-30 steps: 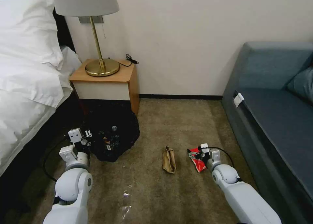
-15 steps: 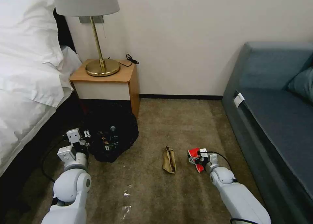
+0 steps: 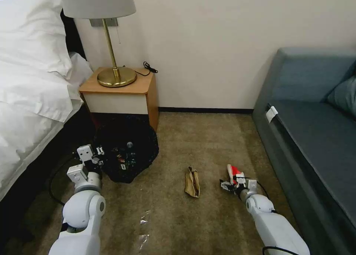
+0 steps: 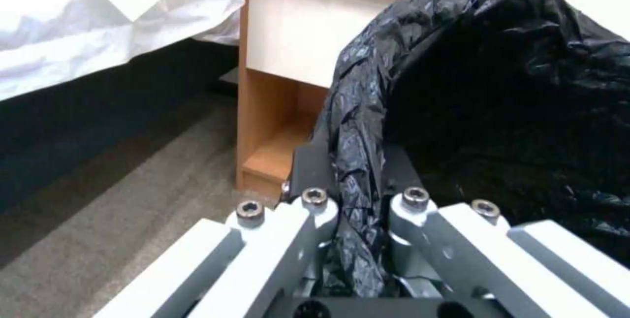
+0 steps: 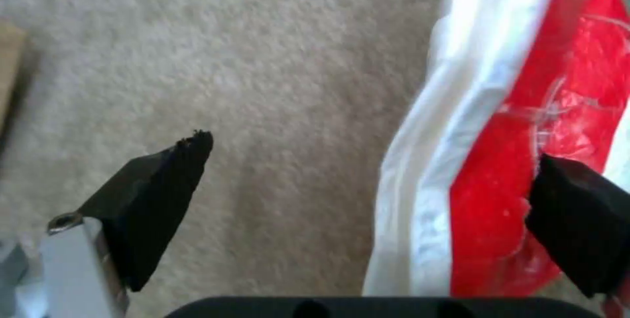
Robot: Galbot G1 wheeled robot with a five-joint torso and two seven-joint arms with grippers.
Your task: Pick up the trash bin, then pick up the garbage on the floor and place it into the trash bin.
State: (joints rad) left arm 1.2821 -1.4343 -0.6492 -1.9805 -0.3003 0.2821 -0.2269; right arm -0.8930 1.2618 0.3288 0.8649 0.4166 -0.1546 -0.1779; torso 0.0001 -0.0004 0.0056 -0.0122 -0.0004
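The trash bin (image 3: 129, 138), wrapped in its crinkled black bag (image 4: 499, 86), stands tilted in front of the nightstand with several litter items inside. My left gripper (image 3: 92, 155) is shut on the bin's near rim; in the left wrist view the bag's fold sits pinched between the jaws of the left gripper (image 4: 358, 200). A crumpled brown paper piece (image 3: 192, 182) lies on the carpet. To its right is the red-and-white snack packet (image 3: 233, 170), with my right gripper (image 3: 230, 182) low over it. In the right wrist view the right gripper (image 5: 367, 200) is open, one finger (image 5: 578, 209) over the packet (image 5: 525, 136).
A wooden nightstand (image 3: 122, 93) with a brass lamp (image 3: 115, 75) stands behind the bin. The bed (image 3: 29, 99) runs along the left, a blue-grey sofa (image 3: 315, 129) along the right. Small clear scraps (image 3: 142, 221) lie on the carpet near me.
My right arm has drawn back toward me and to the right, and its gripper has turned. The red-and-white packet now shows narrower and farther right. The left gripper still holds the bin.
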